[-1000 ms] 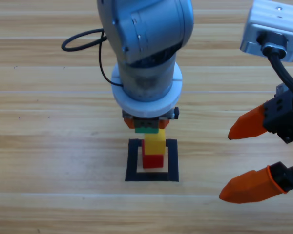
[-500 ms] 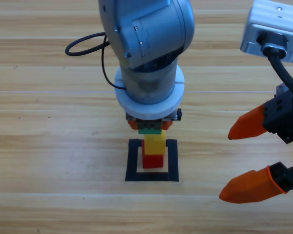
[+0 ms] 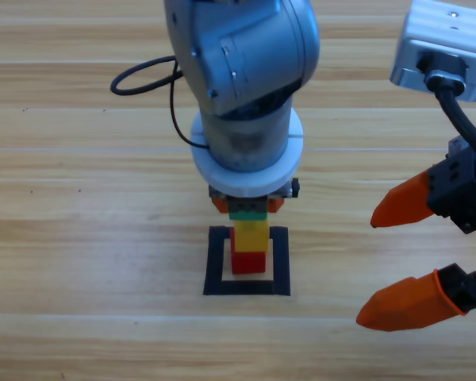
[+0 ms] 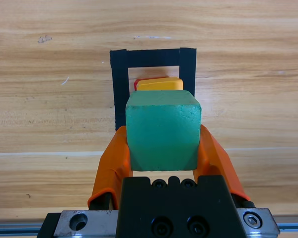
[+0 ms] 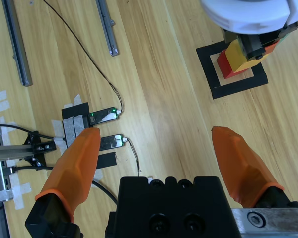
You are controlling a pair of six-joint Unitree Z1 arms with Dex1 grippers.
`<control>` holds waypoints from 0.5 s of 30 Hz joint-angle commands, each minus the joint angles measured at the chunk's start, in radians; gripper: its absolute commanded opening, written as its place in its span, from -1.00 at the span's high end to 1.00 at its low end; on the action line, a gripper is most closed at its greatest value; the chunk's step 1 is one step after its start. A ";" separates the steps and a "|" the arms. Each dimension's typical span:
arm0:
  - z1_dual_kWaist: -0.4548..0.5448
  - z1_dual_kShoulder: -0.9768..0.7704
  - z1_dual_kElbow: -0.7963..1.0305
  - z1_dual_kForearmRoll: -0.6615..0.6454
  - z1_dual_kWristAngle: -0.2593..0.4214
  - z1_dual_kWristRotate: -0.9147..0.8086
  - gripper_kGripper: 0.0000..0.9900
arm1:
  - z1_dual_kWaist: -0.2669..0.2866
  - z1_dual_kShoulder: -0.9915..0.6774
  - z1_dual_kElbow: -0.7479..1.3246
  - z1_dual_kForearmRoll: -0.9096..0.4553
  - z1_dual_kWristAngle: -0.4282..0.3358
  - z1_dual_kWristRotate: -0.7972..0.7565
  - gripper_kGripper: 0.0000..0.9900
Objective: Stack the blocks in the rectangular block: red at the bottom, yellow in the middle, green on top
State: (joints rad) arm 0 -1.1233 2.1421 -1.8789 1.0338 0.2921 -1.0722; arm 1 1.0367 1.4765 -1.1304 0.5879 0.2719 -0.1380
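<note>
- Left gripper (image 4: 161, 148): I see its orange jaws clamped on the sides of the green cube (image 4: 162, 130), directly above the yellow cube (image 3: 251, 233).
- Yellow cube sits on the red cube (image 3: 249, 261), both inside the black tape square (image 3: 216, 262) near the table's middle.
- Whether green touches yellow, I cannot tell.
- Right gripper (image 3: 401, 258) waits at the right edge, jaws spread wide, holding nothing.

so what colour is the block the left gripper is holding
Teal-green: the green cube sits between the left gripper's orange jaws, clearest in the left wrist view.
</note>
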 commanded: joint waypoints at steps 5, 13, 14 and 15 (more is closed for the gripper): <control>-0.018 0.058 0.017 -0.011 -0.013 -0.017 0.98 | -0.006 -0.013 0.027 0.015 -0.005 -0.002 -1.00; -0.018 0.065 0.017 -0.012 -0.014 -0.018 0.98 | -0.006 -0.012 0.027 0.015 -0.005 0.000 -1.00; -0.018 0.067 0.017 -0.012 -0.014 -0.018 0.98 | -0.006 -0.013 0.027 0.015 -0.005 0.000 -1.00; -0.018 0.068 0.017 -0.012 -0.014 -0.018 0.98 | -0.006 -0.012 0.027 0.015 -0.007 0.000 -1.00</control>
State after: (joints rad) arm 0 -1.1233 2.1536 -1.8789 1.0312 0.2870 -1.0837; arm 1 1.0367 1.4765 -1.1303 0.5879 0.2719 -0.1380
